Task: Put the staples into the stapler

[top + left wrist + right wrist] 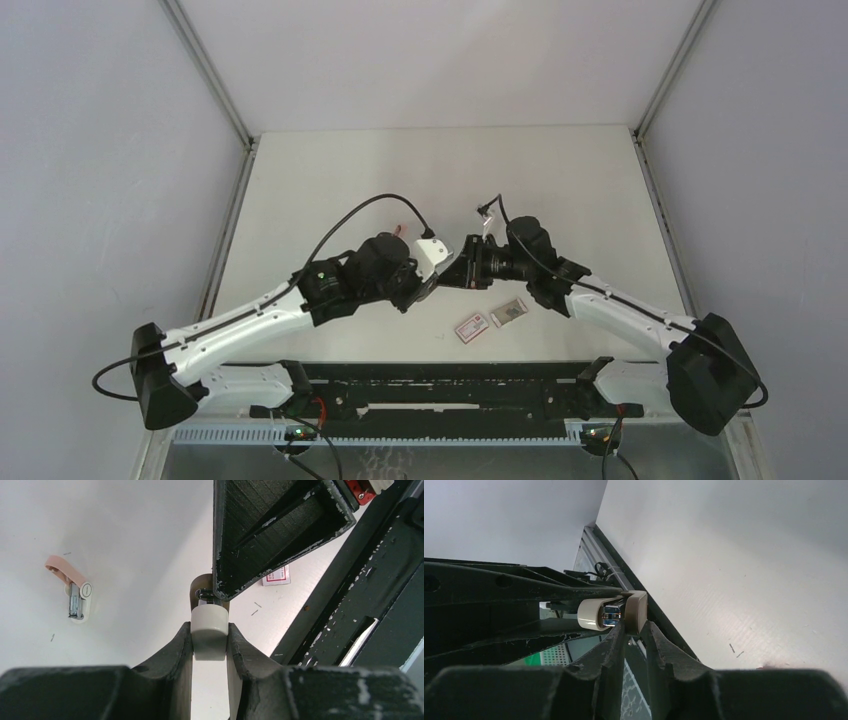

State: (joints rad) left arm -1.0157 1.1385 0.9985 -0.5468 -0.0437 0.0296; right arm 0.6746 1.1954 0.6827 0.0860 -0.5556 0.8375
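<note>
Over the middle of the table, the stapler (210, 625) is held between both grippers. The left gripper (210, 635) pinches its pale body from both sides. The right gripper (635, 626) has its jaws pressed on the taupe end piece.

From the left wrist, the body's long axis runs straight away along the fingers. From the right wrist it lies crosswise, rounded end pointing left, with bright metal showing inside.

The overhead view hides the stapler behind the two wrists. It does show the staples (509, 312) in their tray, just beside a white box (472, 328) with a red label, near the front edge of the table (330, 180) and right of centre. Bare surface spreads toward the far and side edges.

The left wrist view alone clearly shows a small peach-and-white object (76, 592) lying well apart.
</note>
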